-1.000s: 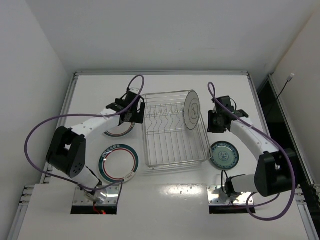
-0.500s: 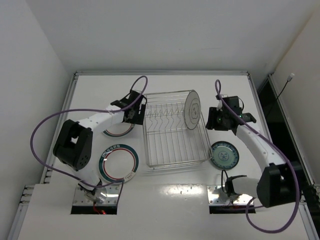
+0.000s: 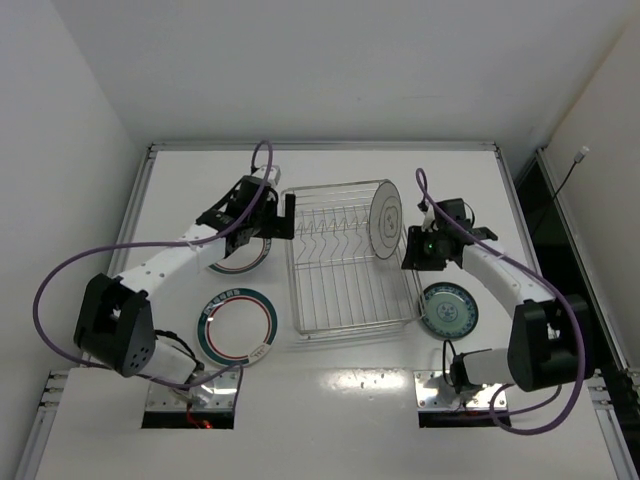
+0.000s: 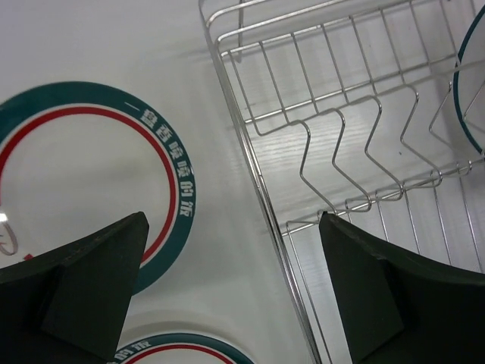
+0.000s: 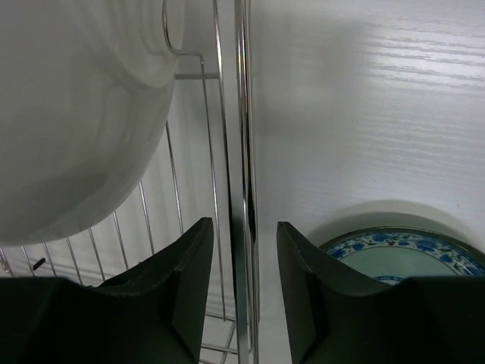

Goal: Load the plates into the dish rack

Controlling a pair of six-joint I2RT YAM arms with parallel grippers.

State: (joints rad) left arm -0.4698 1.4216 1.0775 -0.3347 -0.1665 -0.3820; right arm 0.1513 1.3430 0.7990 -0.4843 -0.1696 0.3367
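Plates: four are seen. One white plate with a thin dark rim (image 3: pixel 383 220) is stood upright between the tines at the far right of the dish rack (image 3: pixel 345 325). The other three lie flat on the table (image 3: pixel 330 170).
Ringed plates: two are white with teal-and-red rim rings. The far one (image 4: pixel 163 152) lies just left of the rack, and the near one (image 3: pixel 237 327) lies closer to the arm bases.
Small plate: a teal-green patterned plate (image 3: pixel 448 308) lies just right of the rack's near corner.
Surface: all look shallow and glazed, so a slippery hold is to be expected.
Left gripper (image 4: pixel 233 227): it is spread wide with nothing held, and hangs above the strip between the far ringed plate and the rack's left wall.
Right gripper (image 5: pixel 244 227): the fingers are drawn close with a narrow gap and nothing is grasped. The rack's right rim wire is seen through that gap.
Step in hand: this is judged to be the taking hold of the rack by both arms, to shift it.
Method: the rack's two side walls should be taken, with one finger on each side of the wire. The rack should then be shifted with both arms together.
Risk: the rack could skew if both walls are not held first.
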